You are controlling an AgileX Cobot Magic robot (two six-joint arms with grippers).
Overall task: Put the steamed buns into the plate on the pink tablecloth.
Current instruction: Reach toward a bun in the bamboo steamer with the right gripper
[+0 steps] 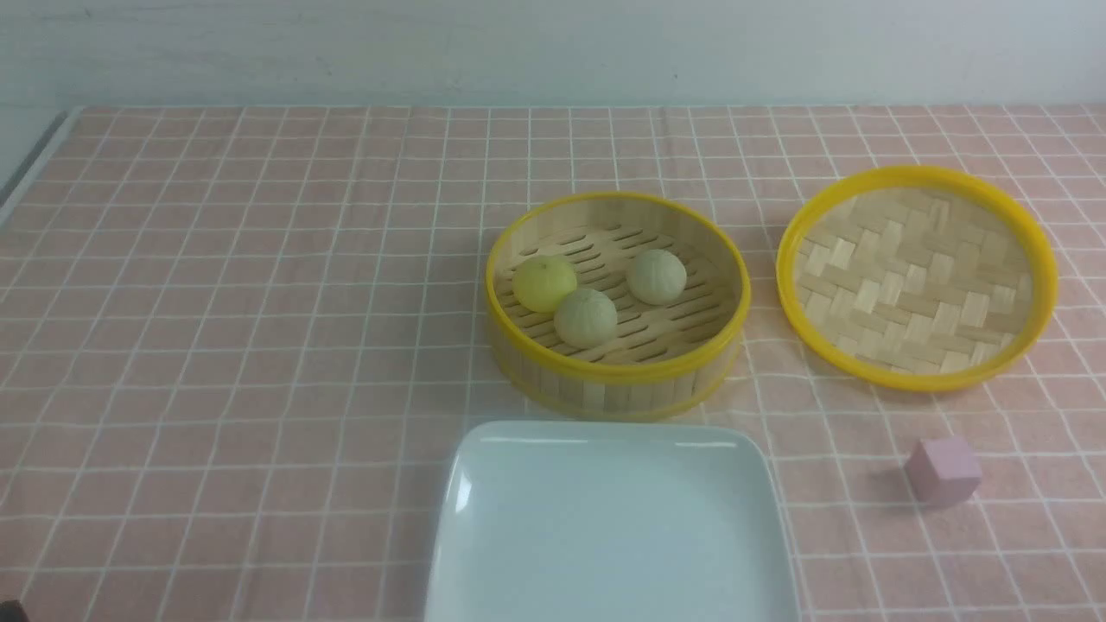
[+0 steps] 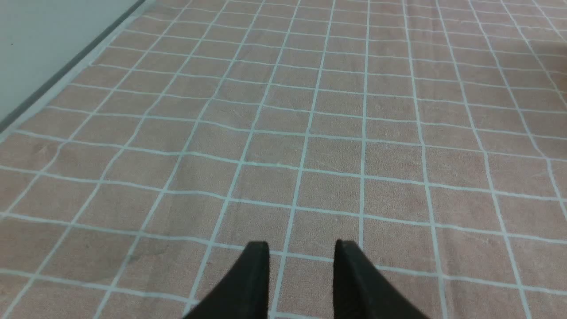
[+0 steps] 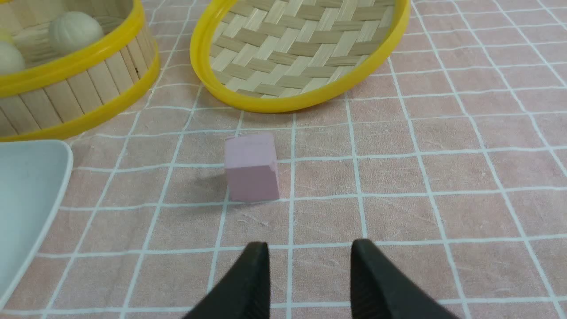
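Three steamed buns lie in the bamboo steamer basket (image 1: 618, 380): a yellow bun (image 1: 544, 282) and two pale beige-green buns (image 1: 586, 318) (image 1: 657, 276). The white plate (image 1: 484, 466) sits empty on the pink tablecloth (image 1: 259, 345), just in front of the basket. Neither gripper shows in the front view. My left gripper (image 2: 301, 248) is open and empty over bare cloth. My right gripper (image 3: 310, 248) is open and empty, a little short of the pink cube (image 3: 251, 167). The right wrist view shows a plate corner (image 3: 26, 177) and a beige-green bun (image 3: 75, 25).
The woven bamboo lid (image 1: 916, 276) lies upside down to the right of the basket, also seen in the right wrist view (image 3: 301, 48). A small pink cube (image 1: 943, 471) sits front right. The table's left edge (image 2: 66, 71) runs along a grey wall.
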